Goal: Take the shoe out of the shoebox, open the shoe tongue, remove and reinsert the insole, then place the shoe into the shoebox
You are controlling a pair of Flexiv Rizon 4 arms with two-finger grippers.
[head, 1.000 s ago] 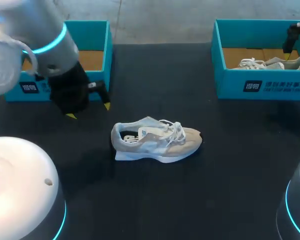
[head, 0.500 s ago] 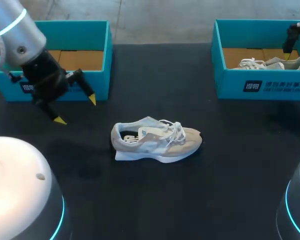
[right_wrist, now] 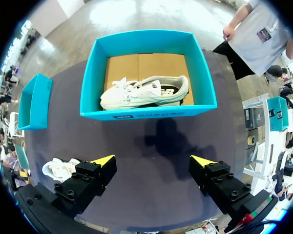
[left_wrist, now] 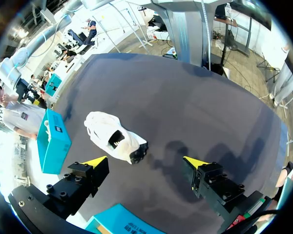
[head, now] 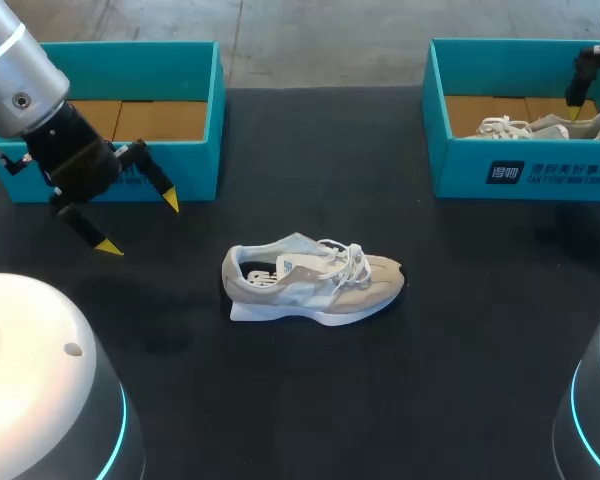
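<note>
The sneaker (head: 313, 285) lies heel toward the nearer left gripper (head: 140, 225), spread wide, empty; the right gripper (right_wrist: 154, 161), likewise gaping, hangs apparently well beyond its toe.

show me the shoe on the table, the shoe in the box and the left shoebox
shoe on the table (head: 315, 285), head view, middle of its side.
shoe in the box (right_wrist: 146, 92), right wrist view, middle of its side.
left shoebox (head: 130, 72), head view, its far wall.
</note>
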